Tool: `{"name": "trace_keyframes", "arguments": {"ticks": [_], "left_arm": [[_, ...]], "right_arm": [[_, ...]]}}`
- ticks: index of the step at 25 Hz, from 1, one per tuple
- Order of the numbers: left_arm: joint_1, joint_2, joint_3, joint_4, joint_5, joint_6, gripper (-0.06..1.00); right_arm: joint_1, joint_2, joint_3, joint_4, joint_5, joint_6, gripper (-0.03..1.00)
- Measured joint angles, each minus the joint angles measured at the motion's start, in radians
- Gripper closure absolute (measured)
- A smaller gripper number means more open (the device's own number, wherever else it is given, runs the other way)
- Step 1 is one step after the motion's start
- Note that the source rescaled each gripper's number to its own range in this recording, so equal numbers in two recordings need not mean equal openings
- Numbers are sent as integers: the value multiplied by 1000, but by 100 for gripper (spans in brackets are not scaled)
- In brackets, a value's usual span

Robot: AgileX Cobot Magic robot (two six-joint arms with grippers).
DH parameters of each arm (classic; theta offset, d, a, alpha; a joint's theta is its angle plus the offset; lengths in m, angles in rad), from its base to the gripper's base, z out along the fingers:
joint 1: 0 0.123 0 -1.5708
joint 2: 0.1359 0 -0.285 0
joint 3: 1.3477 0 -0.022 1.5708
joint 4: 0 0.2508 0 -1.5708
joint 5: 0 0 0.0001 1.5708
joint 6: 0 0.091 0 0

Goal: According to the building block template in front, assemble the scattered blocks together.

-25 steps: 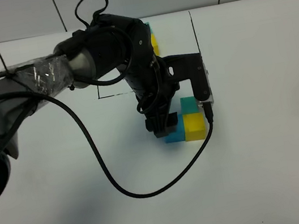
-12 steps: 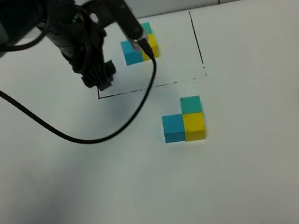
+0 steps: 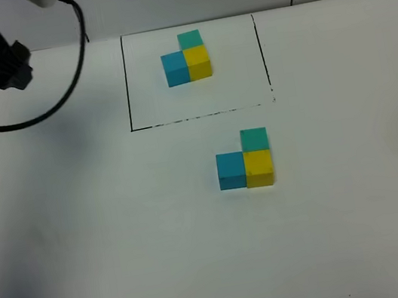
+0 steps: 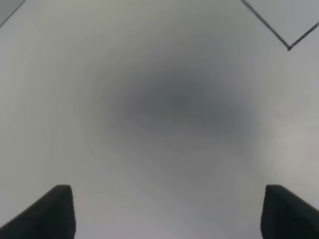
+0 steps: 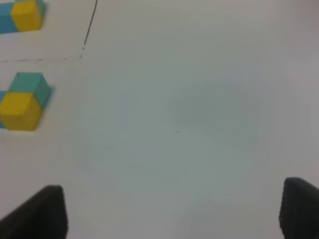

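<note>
The building block template [image 3: 185, 59] is an L of blue, yellow and teal cubes inside a black drawn rectangle [image 3: 125, 85]. In front of it the scattered blocks sit joined in the same L: the blue block [image 3: 231, 170], the yellow block [image 3: 259, 168] and the teal block [image 3: 254, 140]. My left gripper [image 3: 8, 68] is far back at the left, well away from them; in its wrist view it [image 4: 169, 214] is open and empty over bare table. My right gripper [image 5: 172, 211] is open and empty; its view shows the teal block [image 5: 30, 84] and yellow block [image 5: 19, 110] off to one side.
The white table [image 3: 361, 206] ends at a grey wall at the back. A black cable [image 3: 61, 103] loops from the left arm over the back left of the table. A corner of the drawn rectangle [image 4: 289, 47] shows in the left wrist view.
My left arm has pulled back from the scattered blocks, up and to the far left. The three blocks stay joined where it left them.
</note>
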Motion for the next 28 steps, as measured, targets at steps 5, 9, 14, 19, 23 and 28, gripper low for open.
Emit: {"name": "trace_keyframes", "arguments": {"ticks": [5, 9, 14, 19, 23, 28], "left_arm": [[114, -71, 31, -85, 48, -8, -1], [193, -177, 142, -133, 41, -10, -1], [242, -396, 343, -125, -22, -70, -1], [245, -676, 520, -106, -56, -155, -1], [245, -905, 641, -104, -72, -217, -1], [212, -1148, 797, -104, -91, -256, -1]], "right_arm": [[0, 0, 0, 0, -1, 0, 24], [0, 0, 0, 0, -1, 0, 24], [0, 0, 0, 0, -1, 1, 24], [0, 0, 0, 0, -1, 1, 24], [0, 0, 0, 0, -1, 2, 24], [0, 0, 0, 0, -1, 2, 24]]}}
